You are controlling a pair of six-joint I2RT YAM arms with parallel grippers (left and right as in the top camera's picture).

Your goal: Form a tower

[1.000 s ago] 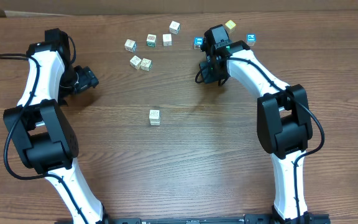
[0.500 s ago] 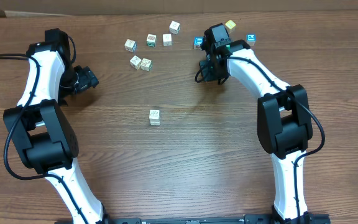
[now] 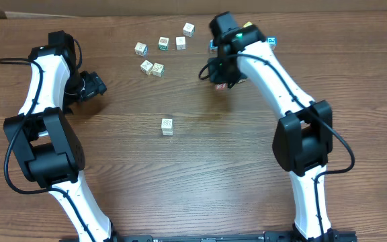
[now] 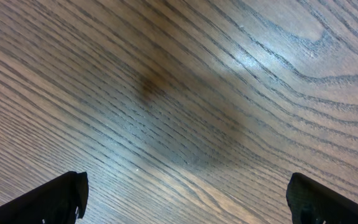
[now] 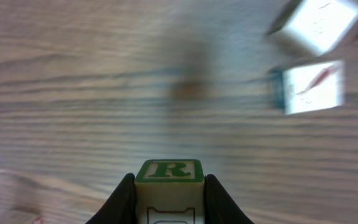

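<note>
Cube marked R (image 5: 168,171) clamped in right gripper (image 5: 168,188), left gripper (image 4: 185,194) spread wide above wooden table (image 4: 179,74)

cubes (image 3: 163,44) far edge, tower (image 3: 167,126) ctr, front free

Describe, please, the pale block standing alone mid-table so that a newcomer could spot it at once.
Start at the wooden table and go to its middle. There a pale block stands alone on bare wood. Unlike the scattered cubes near the far edge, it has no neighbour anywhere close.
</note>
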